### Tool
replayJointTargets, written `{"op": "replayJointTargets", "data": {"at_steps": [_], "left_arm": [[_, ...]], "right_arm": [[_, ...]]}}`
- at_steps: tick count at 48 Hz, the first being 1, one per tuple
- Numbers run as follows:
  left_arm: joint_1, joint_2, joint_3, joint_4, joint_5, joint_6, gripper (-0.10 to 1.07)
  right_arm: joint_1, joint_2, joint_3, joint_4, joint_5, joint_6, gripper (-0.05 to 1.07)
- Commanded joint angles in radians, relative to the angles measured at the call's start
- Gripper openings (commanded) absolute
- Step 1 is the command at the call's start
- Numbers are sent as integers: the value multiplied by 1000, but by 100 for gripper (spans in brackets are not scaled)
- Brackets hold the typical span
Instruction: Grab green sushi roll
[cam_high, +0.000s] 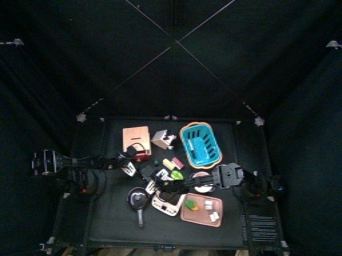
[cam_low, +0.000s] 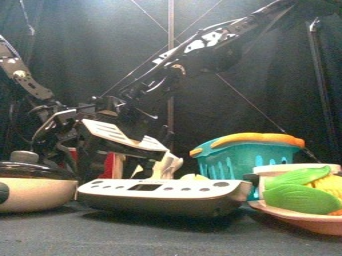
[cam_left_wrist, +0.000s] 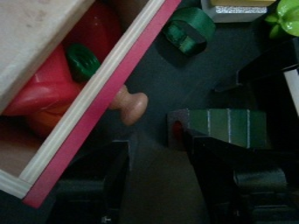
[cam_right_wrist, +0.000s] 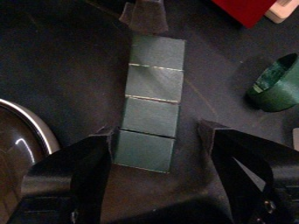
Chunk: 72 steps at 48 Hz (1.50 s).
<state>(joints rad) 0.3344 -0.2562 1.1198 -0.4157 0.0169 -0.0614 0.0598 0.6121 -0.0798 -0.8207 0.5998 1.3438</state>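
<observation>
The green sushi roll lies on the black table beside and beyond one of my right gripper's jaws. My right gripper is open and empty, its jaws either side of a strip of dark green squares. The roll also shows in the left wrist view, well beyond the open, empty left gripper. That gripper hangs in front of a pink drawer's knob. In the top view the left gripper and the right gripper sit among the clutter.
The open pink drawer holds a red pepper. A blue basket stands at the back right, a pink tray at the front. A pan rim lies close beside the right gripper. A scale stands at the front.
</observation>
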Motion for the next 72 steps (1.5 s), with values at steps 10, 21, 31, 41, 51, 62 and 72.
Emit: {"op": "replayJointTargets", "data": {"at_steps": [10, 21, 31, 41, 51, 62, 72], "left_arm": [[3, -71, -15, 18, -14, 5, 84], [8, -141, 9, 43, -29, 5, 84], [34, -181, 49, 43, -101, 5, 84], [32, -216, 74, 41, -143, 3, 84], [25, -219, 77, 41, -149, 3, 84], [-11, -255, 67, 44, -155, 6, 84], [-61, -383, 86, 48, -130, 9, 84]], "right_arm": [[0, -89, -14, -20, 2, 2, 101], [-5, -80, -21, -29, -2, 6, 101], [-17, -69, -21, -31, -25, 2, 101], [-28, -58, -23, -31, -54, 2, 100], [-28, -52, -23, -28, -54, 2, 90], [-25, -43, -20, -23, -48, 2, 79], [-25, -58, -21, -11, -14, -2, 77]]}}
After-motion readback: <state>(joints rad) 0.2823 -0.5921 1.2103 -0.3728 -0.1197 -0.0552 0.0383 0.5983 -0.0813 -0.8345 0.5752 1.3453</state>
